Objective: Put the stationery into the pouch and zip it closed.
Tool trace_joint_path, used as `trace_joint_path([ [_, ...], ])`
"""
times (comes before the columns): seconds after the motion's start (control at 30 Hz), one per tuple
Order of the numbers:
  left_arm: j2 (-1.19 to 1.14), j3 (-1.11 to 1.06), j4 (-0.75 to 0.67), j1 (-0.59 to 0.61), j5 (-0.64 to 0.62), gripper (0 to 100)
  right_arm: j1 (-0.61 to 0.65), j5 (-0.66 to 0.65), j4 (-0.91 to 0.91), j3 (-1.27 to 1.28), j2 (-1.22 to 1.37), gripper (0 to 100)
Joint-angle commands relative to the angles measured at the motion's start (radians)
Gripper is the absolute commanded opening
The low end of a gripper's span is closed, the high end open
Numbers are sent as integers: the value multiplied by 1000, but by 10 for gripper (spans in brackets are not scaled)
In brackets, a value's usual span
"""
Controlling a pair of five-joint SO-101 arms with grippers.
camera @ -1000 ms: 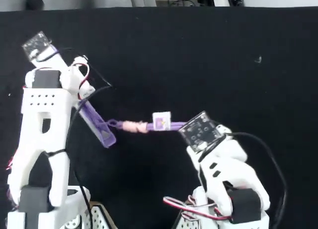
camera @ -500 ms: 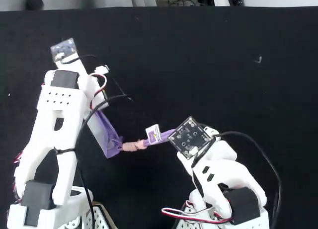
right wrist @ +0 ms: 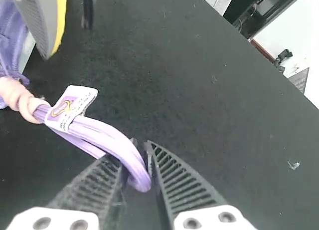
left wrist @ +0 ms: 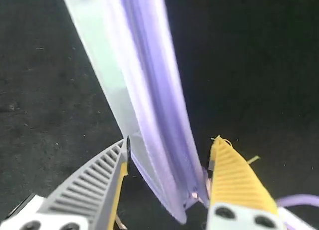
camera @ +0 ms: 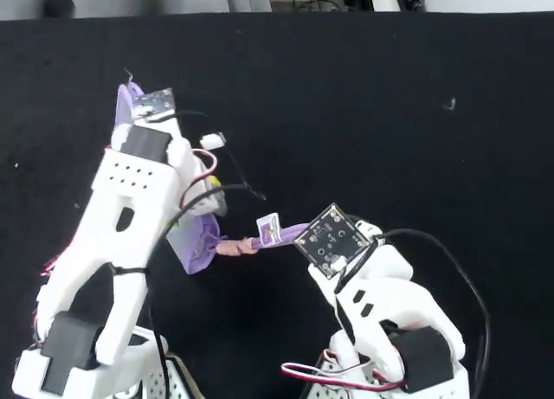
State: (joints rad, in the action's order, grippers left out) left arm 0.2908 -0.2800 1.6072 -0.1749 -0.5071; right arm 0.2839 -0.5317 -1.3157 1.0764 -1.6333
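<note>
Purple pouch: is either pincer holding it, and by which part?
Only the right one. The left pincer is open around the pouch's flat body near one end; the right pincer pinches its purple strap loop.

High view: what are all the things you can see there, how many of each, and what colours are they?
pouch: one, purple with a clear side, lifted off the table between the left hand's fingers
strap: one, purple loop, stretched from the pouch's lower end to the right hand
charm: one, pink, on the strap next to the pouch
tag: one, white and purple, wrapped around the strap
table: one, black, under everything
arms: two, white, side by side at the near edge
left hand: one, grey and yellow fingers, open around the pouch
right hand: one, dark ribbed fingers, shut on the strap's end
</note>
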Motion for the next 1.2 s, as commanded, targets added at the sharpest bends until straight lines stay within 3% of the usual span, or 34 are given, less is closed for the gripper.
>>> trace_joint_path([
  [0.0,6,73,21,-53,9,264,15,8,26,8,1,11],
  [0.27,-5,104,98,-136,11,264,15,8,40,22,1,11],
  [0.53,-5,-25,-12,-130,18,263,15,8,34,22,-8,11],
  [0.83,-5,-31,-6,-4,172,116,15,8,32,19,-8,11],
  [1.07,-5,-39,29,87,180,112,15,8,32,19,-8,11],
  [1.17,-5,-54,28,104,181,43,15,8,32,18,-8,11],
])
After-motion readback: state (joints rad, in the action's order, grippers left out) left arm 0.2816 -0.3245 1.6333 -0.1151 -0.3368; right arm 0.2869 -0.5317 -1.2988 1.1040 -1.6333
